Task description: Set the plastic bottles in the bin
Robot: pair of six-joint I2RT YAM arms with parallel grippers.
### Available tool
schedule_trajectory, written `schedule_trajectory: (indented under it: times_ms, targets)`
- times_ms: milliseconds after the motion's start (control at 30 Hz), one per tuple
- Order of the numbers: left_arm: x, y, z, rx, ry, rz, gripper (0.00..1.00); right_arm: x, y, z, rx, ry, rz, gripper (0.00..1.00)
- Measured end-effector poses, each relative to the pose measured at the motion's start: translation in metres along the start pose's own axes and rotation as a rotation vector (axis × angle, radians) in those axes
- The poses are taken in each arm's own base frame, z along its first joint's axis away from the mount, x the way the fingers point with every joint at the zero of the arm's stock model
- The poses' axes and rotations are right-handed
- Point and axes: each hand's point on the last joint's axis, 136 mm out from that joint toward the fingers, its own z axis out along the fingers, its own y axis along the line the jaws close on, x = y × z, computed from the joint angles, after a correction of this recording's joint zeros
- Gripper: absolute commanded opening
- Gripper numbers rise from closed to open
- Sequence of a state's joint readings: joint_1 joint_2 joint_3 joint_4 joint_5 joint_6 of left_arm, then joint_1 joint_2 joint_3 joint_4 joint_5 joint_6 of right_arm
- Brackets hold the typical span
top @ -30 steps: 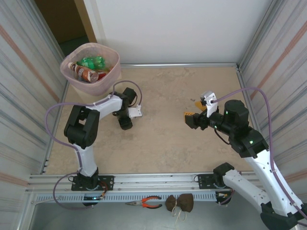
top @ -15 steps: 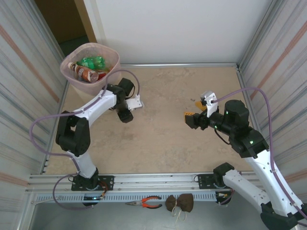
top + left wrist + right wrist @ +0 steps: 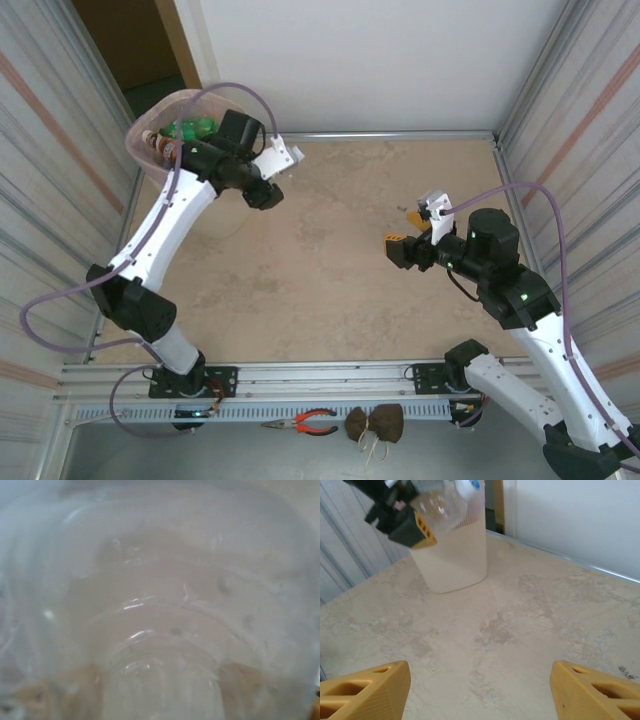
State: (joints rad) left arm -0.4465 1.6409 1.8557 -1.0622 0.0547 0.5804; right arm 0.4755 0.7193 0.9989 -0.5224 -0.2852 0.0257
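Observation:
A clear plastic bottle presses close against the left wrist camera. In the right wrist view the same bottle, with a blue and white cap, sits in my left gripper, which is shut on it just in front of the bin's rim. The beige bin with a pink bag stands at the far left corner and holds green and brown-labelled bottles. My left gripper hangs beside the bin's right edge. My right gripper stands open above the bare table, with nothing between its yellow fingers.
Corrugated metal walls close in both sides, and a white wall runs along the back. A dark doorway opens behind the bin. Pliers and a brown object lie beyond the near rail. The beige table top is open between the arms.
My left arm has stretched out and swung its gripper up and away from the table's left middle to the bin's right edge. The right arm has not moved.

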Motion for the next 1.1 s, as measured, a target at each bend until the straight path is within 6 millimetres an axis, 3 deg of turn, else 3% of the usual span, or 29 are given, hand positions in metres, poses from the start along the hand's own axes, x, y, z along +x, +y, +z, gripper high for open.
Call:
schedule_trajectory:
  times_ms: [133, 267, 500, 667, 767, 900, 1100]
  targets:
    - [-0.024, 0.019, -0.036, -0.063, -0.098, -0.051, 0.59, 0.000, 0.000, 0.000, 0.000, 0.000, 0.000, 0.73]
    - [-0.034, 0.041, -0.063, -0.129, -0.173, -0.119, 0.57, 0.000, 0.000, 0.000, 0.000, 0.000, 0.000, 0.73]
    - [-0.026, 0.094, -0.096, -0.246, -0.254, -0.282, 0.55, 0.000, 0.000, 0.000, 0.000, 0.000, 0.000, 0.73]
    - [-0.019, 0.119, -0.109, -0.291, -0.288, -0.361, 0.55, 0.000, 0.000, 0.000, 0.000, 0.000, 0.000, 0.73]
    - [-0.011, 0.133, -0.105, -0.297, -0.280, -0.416, 0.55, 0.000, 0.000, 0.000, 0.000, 0.000, 0.000, 0.73]
    - [0.006, 0.145, -0.080, -0.275, -0.223, -0.483, 0.56, 0.000, 0.000, 0.000, 0.000, 0.000, 0.000, 0.73]
    - [0.026, 0.146, -0.044, -0.215, -0.127, -0.532, 0.56, 0.000, 0.000, 0.000, 0.000, 0.000, 0.000, 0.73]
